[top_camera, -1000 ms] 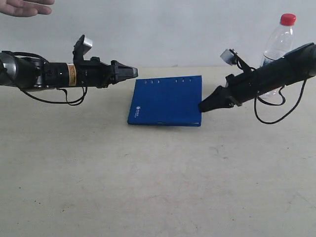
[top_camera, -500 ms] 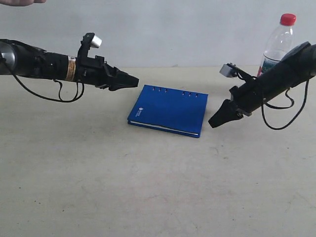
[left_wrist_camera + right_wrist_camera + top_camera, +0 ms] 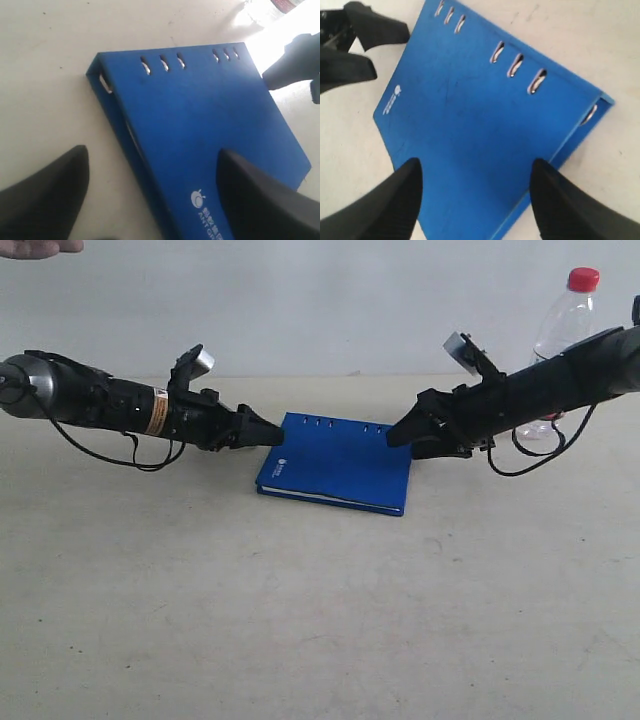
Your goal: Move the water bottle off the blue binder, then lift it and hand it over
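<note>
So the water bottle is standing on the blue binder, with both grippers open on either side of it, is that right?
Not quite: the exterior view shows the water bottle off the blue binder, upright behind the right arm. The left gripper and right gripper are indeed open on either side of the binder.
</note>
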